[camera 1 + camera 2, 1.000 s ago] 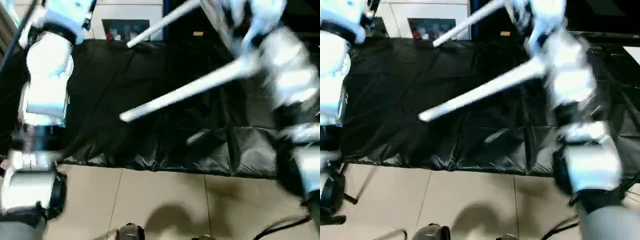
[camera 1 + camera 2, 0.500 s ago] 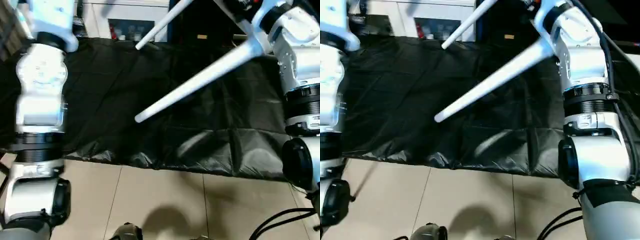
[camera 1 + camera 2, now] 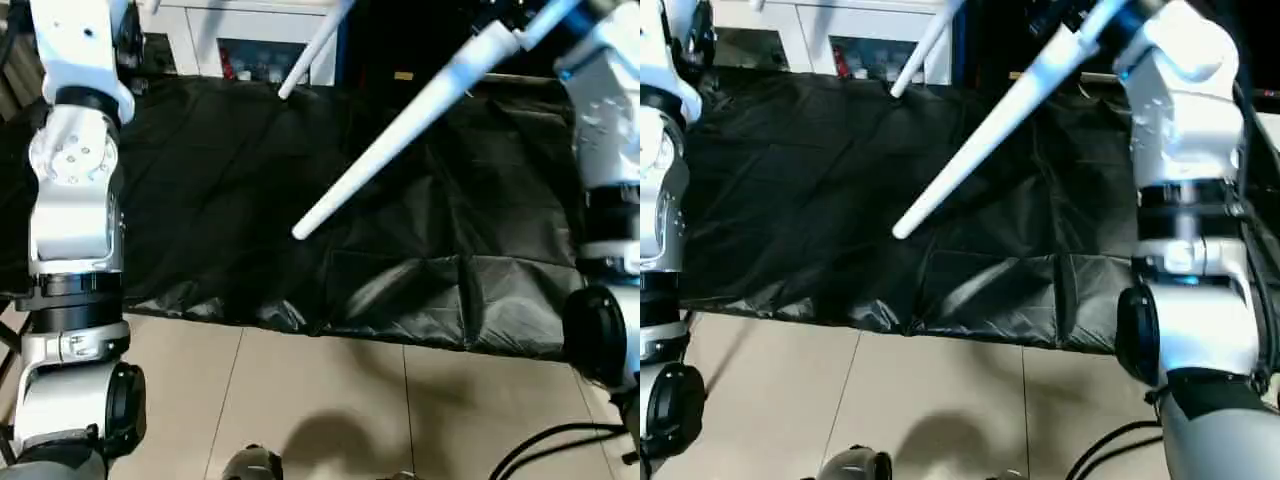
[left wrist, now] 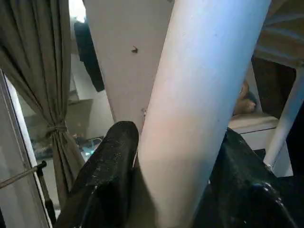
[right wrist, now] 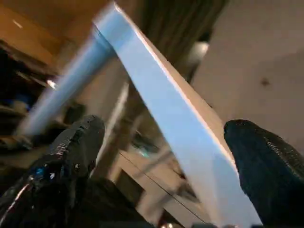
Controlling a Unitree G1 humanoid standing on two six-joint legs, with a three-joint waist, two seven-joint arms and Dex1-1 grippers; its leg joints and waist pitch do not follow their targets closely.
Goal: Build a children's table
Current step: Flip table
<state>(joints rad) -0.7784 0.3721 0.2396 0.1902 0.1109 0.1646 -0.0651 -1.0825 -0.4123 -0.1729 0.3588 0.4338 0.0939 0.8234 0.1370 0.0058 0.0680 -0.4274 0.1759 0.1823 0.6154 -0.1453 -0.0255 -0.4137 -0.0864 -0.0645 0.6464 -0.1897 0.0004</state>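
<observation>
The children's table hangs in the air above the black-covered work table (image 3: 200, 200). One long white leg (image 3: 400, 130) slants down from the upper right, its free end over the black cover. A second leg (image 3: 315, 45) points down at the back. In the left wrist view my left gripper (image 4: 178, 142) is shut on a thick white leg (image 4: 199, 95), one black finger (image 4: 114, 152) pressed on each side. In the right wrist view my right gripper (image 5: 168, 137) is open, its fingers (image 5: 80, 142) spread wide around the tabletop's white edge (image 5: 156, 95).
A white glass-door cabinet (image 3: 240, 40) stands behind the work table. Beige floor tiles (image 3: 320, 400) lie below its front edge, with a black cable (image 3: 540, 450) at the lower right. My silver forearms (image 3: 75, 200) frame both sides.
My right gripper has let go of the tabletop's edge and spread its fingers. The long leg now hangs steeper, its free end further right. The head camera has shifted too.
</observation>
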